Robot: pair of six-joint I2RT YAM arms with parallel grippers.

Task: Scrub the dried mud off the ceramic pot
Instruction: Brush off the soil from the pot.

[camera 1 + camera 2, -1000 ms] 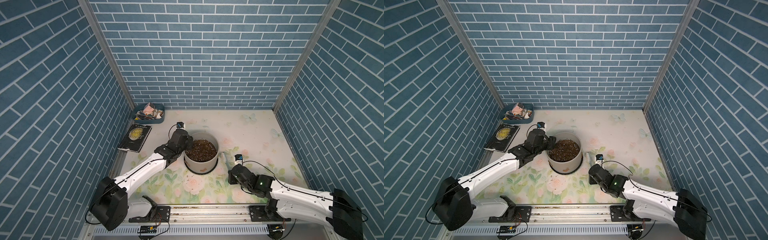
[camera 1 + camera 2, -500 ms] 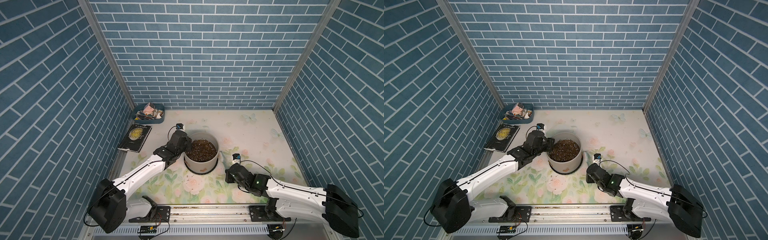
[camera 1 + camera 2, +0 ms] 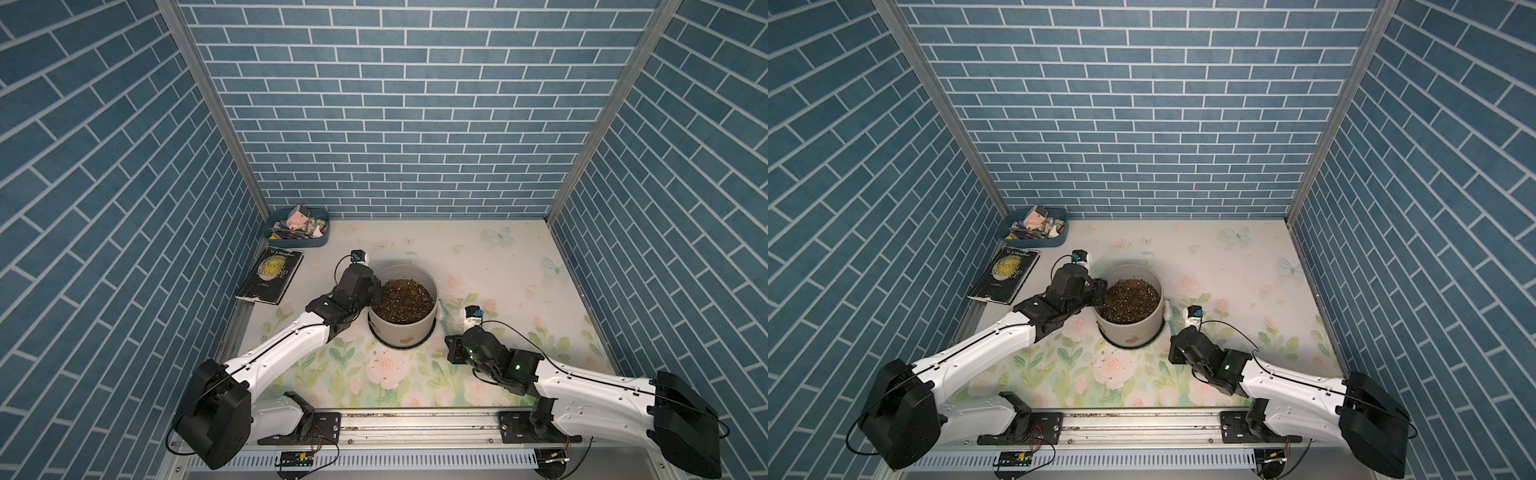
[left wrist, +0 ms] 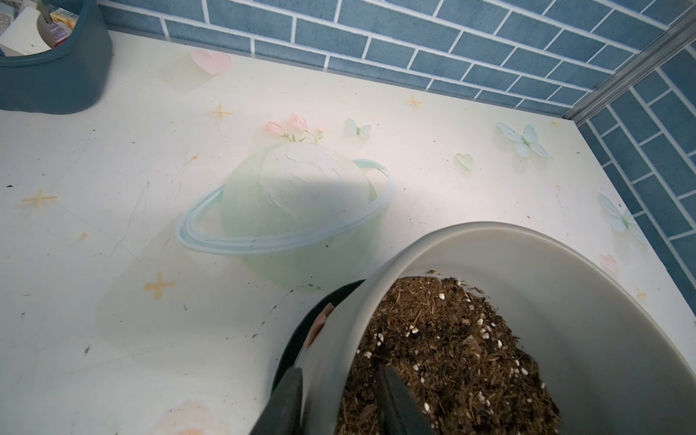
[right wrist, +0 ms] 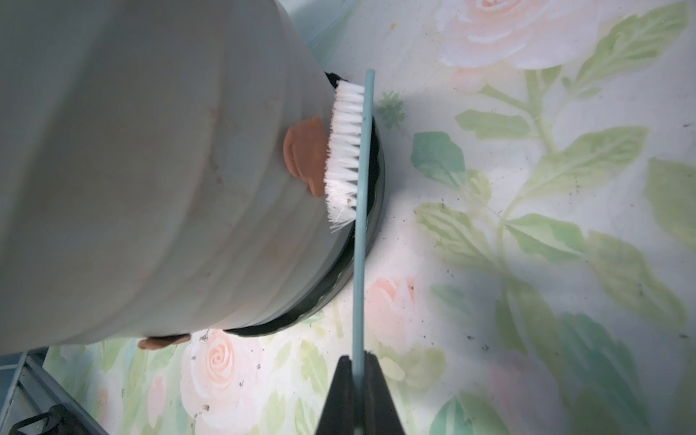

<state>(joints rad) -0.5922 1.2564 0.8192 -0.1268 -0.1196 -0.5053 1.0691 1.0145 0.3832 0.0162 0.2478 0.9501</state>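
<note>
The ceramic pot stood near the middle of the floral tabletop on its black saucer, filled with dark potting soil speckled white. The left end effector straddled the pot's rim on the side facing the left arm, one finger outside the grey wall and the other finger inside it above the soil; both sat close to the wall, though the wrist view cut them off too low to say whether they truly pinched it. The right end effector was clenched on the thin blue handle of a brush, which ran alongside the pot's wall on the side toward the right arm. Its white bristles pressed against the wall, touching the edge of a reddish-brown patch of dried mud low on the pot, just above the saucer. A second patch showed at the pot's base in the right wrist view, and another sat low on the front wall in both top views (a further smear peeked out beside the left finger). Well apart, toward the back left corner, a blue tray of clutter sat beside a dark book.
</note>
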